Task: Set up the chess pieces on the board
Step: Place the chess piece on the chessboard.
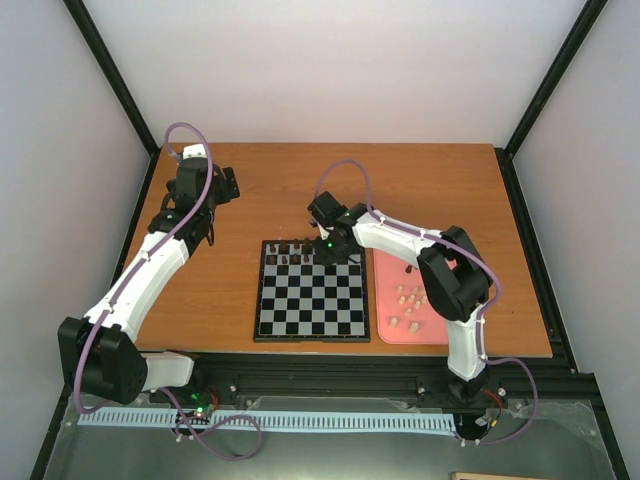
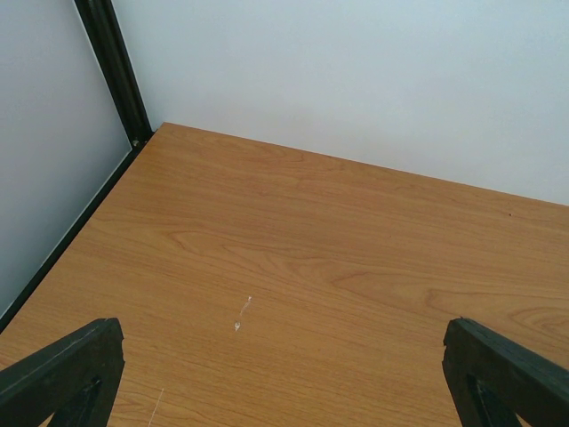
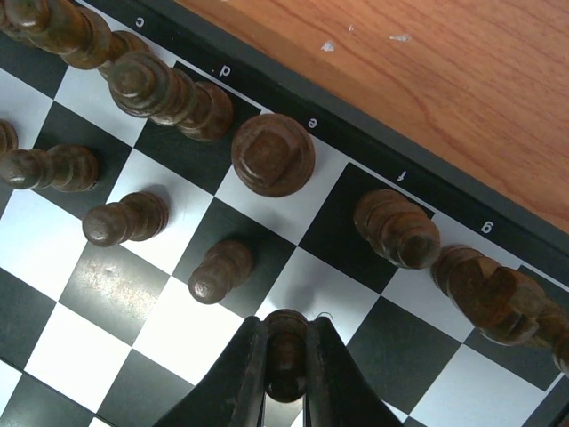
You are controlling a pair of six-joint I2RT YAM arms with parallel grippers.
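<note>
Two black fingers of the right gripper (image 3: 286, 327) stand clamped shut on a small dark brown wooden pawn (image 3: 285, 342). The right wrist camera shows the pawn squarely between the pads, above the second rank of the flat black-and-silver checkered chessboard (image 1: 310, 305); whether its base touches the square below cannot be told. The gripped pawn sits next in line with three other dark brown pawns (image 3: 220, 269), which stand apart from one another on the same rank, running away to the upper left of that view. Beyond them, the taller dark brown back-row pieces (image 3: 272, 154) line the board's far black border beside the white letters c to g. From the overhead camera, the board lies in the middle of the orange-brown wooden table (image 1: 450, 200), close to its near edge. The right arm reaches in from the near right, over the tray and across the board's far right corner, with its gripper over the far ranks. A pink rounded rectangular tray (image 1: 385, 330) rests just beside the board's right side, and the pale beige wooden pieces (image 1: 408, 298) lie scattered on it, well apart from the closed gripper. The left gripper (image 2: 280, 356) hovers over the far left of the table, well apart from the board, its fingers (image 2: 67, 365) spread wide with only wood grain between them.
</note>
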